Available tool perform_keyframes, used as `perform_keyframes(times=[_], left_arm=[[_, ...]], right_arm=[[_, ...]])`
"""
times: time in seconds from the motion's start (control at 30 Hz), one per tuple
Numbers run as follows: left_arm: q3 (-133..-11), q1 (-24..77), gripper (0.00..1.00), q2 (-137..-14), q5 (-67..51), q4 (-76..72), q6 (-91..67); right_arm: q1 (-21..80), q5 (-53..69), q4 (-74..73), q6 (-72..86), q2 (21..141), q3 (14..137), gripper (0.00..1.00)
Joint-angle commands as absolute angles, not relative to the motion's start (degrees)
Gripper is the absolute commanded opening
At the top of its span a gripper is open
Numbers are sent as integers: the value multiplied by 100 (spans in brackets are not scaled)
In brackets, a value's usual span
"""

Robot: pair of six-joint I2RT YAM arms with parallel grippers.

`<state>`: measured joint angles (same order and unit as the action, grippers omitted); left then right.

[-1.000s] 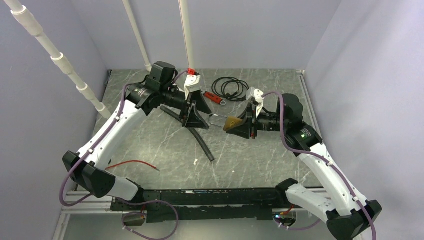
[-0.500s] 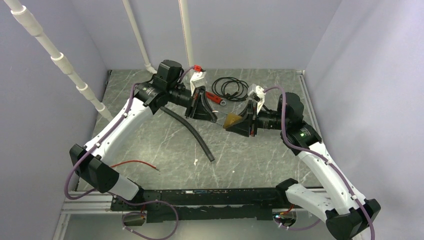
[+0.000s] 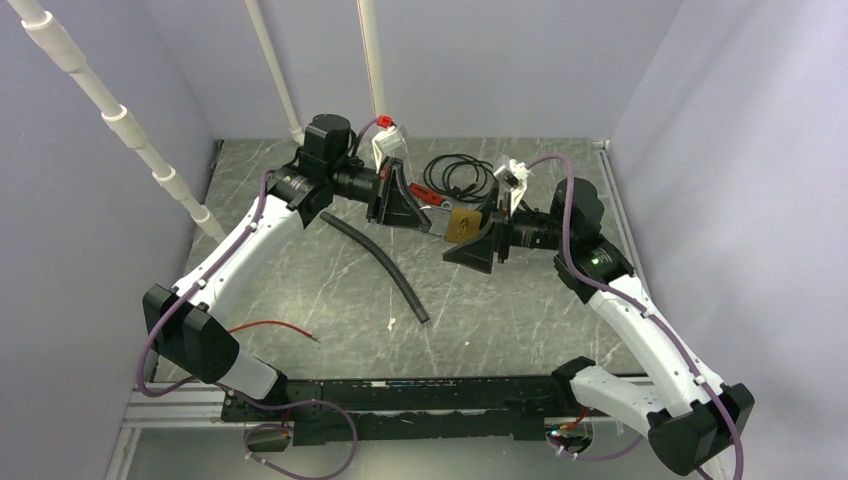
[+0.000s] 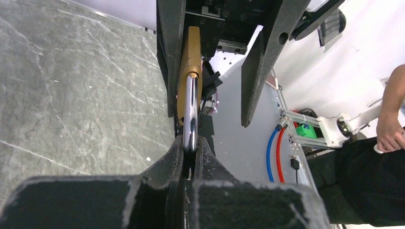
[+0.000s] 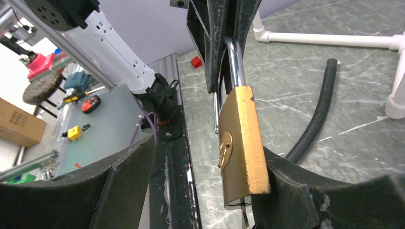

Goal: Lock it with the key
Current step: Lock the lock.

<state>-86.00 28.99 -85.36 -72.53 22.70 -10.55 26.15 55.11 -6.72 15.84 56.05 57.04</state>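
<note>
Padlock [image 5: 241,143] of smooth rectangular brass, its round emblem [image 5: 225,145] unreadable, above the marbled worktop [image 3: 500,310] at its far middle. The left gripper [image 4: 190,145] has its jaws clamped on the chrome shackle [image 4: 190,112]. The right gripper [image 5: 210,162] has its jaws apart.

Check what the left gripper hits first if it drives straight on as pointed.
Probably the rectangular brass padlock body, just beyond the curved chrome shackle pinched by the left gripper; the right gripper, jaws open, flanks it.

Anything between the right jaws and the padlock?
Nothing visible. The padlock sits inside the right gripper's open jaws, against one finger, while the left gripper is shut on its shackle. The black hose lies on the table, apart from both.
</note>
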Motion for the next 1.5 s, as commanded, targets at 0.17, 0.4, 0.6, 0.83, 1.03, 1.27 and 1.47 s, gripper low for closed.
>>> perform_keyframes(times=[0.17, 0.4, 0.6, 0.83, 1.03, 1.27, 1.47], left_arm=[[-8583, 2675, 0, -8355, -7845, 331, -2554], [-8628, 2681, 0, -8419, -7824, -116, -2945], [-8634, 2695, 0, -8444, -7767, -368, -3167], [-8719, 2802, 0, -8481, -7739, -235, -3103], [-8701, 2803, 0, -8482, -7710, -10, -2921], [-9072, 2658, 22, -8511, -7851, 1211, -2054], [-9069, 2312, 46, -8366, -8055, 1568, -1871]], right_arm=[[2494, 5899, 857, 2820, 5777, 5704, 65], [2491, 5967, 1198, 3139, 5900, 5746, 55], [2499, 5988, 1413, 3318, 6030, 5807, 50], [2505, 6167, 1655, 3489, 6198, 5869, 37], [2502, 6268, 1660, 3508, 6267, 5965, 24], [2452, 6382, 1226, 3309, 6280, 6205, 0], [2339, 6425, 1087, 3324, 6125, 6170, 0]])
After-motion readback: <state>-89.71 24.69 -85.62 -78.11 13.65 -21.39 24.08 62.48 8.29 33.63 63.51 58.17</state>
